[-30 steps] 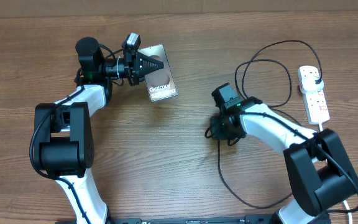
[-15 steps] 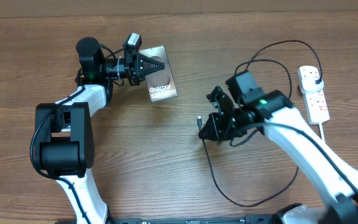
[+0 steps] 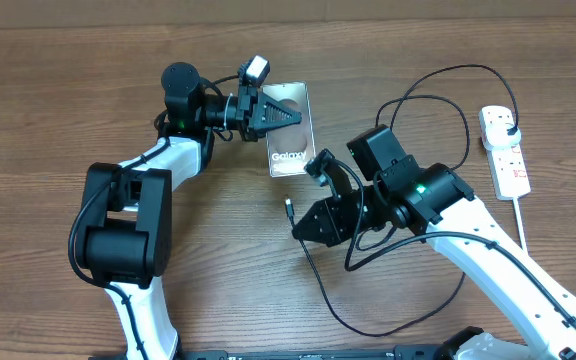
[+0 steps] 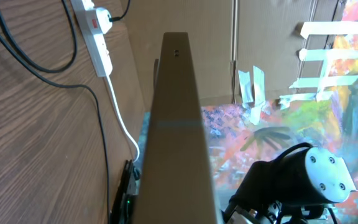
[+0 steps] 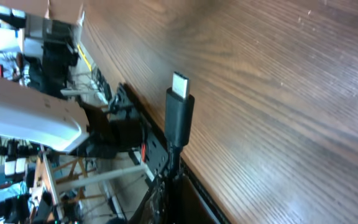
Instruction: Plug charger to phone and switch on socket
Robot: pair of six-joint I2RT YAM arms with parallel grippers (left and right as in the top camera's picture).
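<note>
My left gripper [image 3: 284,113] is shut on the phone [image 3: 293,150], a silvery slab with white "Galaxy" lettering, held at the table's upper middle. In the left wrist view the phone [image 4: 180,130] shows edge-on as a long brownish slab running up from the jaws. My right gripper [image 3: 302,222] is shut on the charger's connector end [image 3: 289,208], just below and in front of the phone, apart from it. The connector [image 5: 180,106] sticks up from the jaws with its metal tip bare. The black cable [image 3: 438,72] loops to the white socket strip [image 3: 508,160], where its black plug [image 3: 508,123] sits.
The cable trails in a wide loop [image 3: 368,325] under the right arm near the table's front edge. The strip's thick white cord [image 3: 521,215] runs down the right side. The strip also shows in the left wrist view [image 4: 95,28].
My left gripper has carried the phone to the right, toward the table's middle. My right gripper has moved left with the connector, closer to the phone.
</note>
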